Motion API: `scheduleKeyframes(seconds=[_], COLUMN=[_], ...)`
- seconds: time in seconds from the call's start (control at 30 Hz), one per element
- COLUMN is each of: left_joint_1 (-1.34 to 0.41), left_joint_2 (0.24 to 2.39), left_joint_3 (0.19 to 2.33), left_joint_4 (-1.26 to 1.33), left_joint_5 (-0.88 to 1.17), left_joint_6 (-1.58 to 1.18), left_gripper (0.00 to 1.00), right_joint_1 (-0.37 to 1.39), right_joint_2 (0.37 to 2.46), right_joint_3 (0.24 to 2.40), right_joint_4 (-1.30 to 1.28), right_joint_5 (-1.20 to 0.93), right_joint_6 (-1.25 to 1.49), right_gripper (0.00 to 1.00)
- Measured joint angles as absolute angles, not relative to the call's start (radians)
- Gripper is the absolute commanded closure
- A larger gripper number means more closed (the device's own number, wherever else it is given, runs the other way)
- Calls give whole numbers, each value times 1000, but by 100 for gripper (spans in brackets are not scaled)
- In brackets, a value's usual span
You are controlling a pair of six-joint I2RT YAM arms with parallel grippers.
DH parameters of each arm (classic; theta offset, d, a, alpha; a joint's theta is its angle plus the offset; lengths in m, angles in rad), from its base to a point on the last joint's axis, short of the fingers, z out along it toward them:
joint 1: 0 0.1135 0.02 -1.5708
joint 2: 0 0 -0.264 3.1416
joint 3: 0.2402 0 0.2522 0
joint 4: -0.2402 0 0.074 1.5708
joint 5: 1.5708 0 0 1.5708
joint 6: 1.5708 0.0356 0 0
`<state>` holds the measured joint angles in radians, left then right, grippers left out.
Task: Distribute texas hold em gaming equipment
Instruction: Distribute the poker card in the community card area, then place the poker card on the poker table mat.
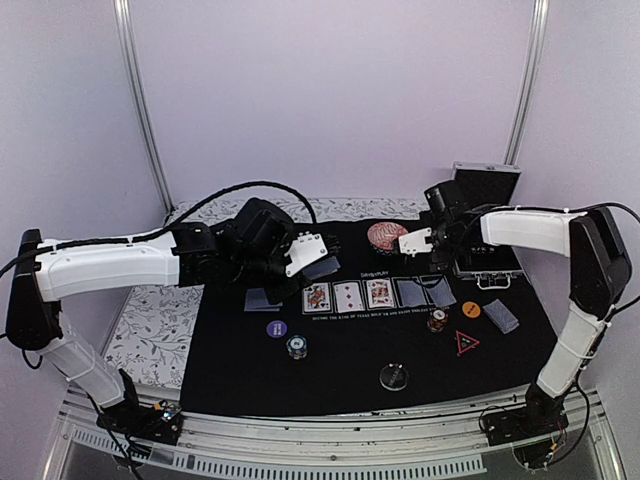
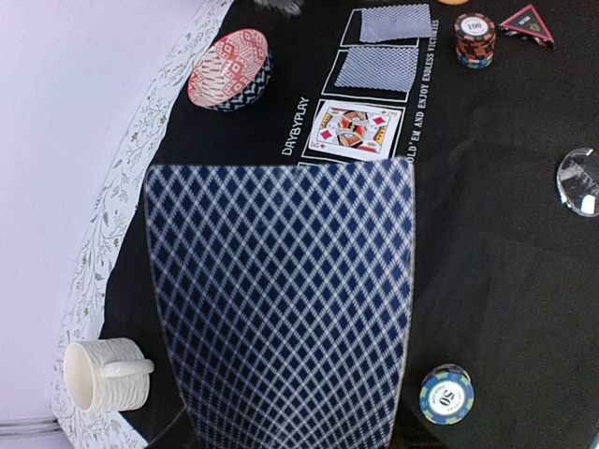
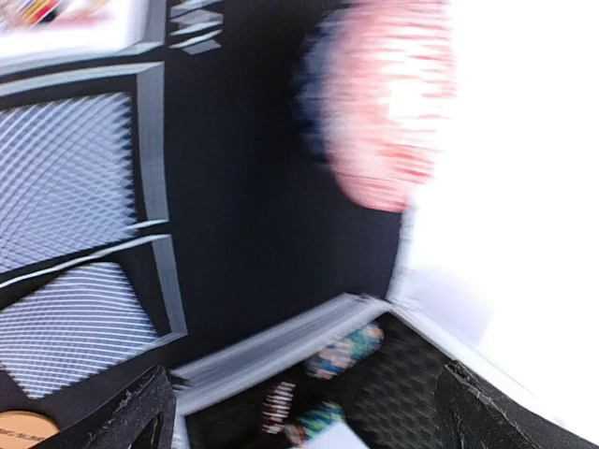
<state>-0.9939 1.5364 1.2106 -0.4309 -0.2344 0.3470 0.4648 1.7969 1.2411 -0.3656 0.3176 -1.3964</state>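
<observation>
Left gripper [image 1: 308, 252] pinching a blue-backed card [image 2: 281, 309], right gripper [image 1: 420, 240] spread wide near open case [image 3: 398, 383] holding striped chips [image 3: 344, 351]

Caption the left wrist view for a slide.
Blue-backed card held before the camera over the black mat, flanked by red patterned bowl, cream mug and chip stacks.

A robot lab booth: plain white walls [image 1: 320, 100], aluminium frame posts [image 1: 142, 110].

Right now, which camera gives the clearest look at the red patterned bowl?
The left wrist view: the red patterned bowl is sharp there, pattern and rim plain. The top external view shows it small and far off. The right wrist view shows only a red blur.
</observation>
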Motion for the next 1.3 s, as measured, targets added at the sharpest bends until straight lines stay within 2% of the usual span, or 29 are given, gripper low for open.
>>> scheduleKeyframes(seconds=[0.3, 0.5, 0.7, 0.97, 1.17, 1.3], left_joint_1=[-974, -886, -727, -589, -540, -524], left_joint_2=[1541, 1579, 1565, 1471, 1478, 1518], left_joint_3=[1211, 1203, 1019, 849, 801, 779], left_joint_4=[-430, -442, -438, -442, -424, -423], left_joint_5=[-234, -225, -208, -202, -212, -216], left_joint_6=[337, 202, -22, -210, -280, -308], left_gripper=[59, 62, 65, 63, 55, 46], right_joint_1=[470, 469, 452, 450, 450, 450], right_joint_2=[1452, 1214, 976, 932, 934, 930], right_joint_3=[1116, 1082, 977, 906, 901, 901], right_joint_4=[34, 127, 170, 107, 44, 18], right_joint_5=[329, 277, 194, 99, 93, 91], right_joint_6=[-1156, -776, -407, -205, -163, -150], right_gripper=[1, 1, 1, 1, 1, 1])
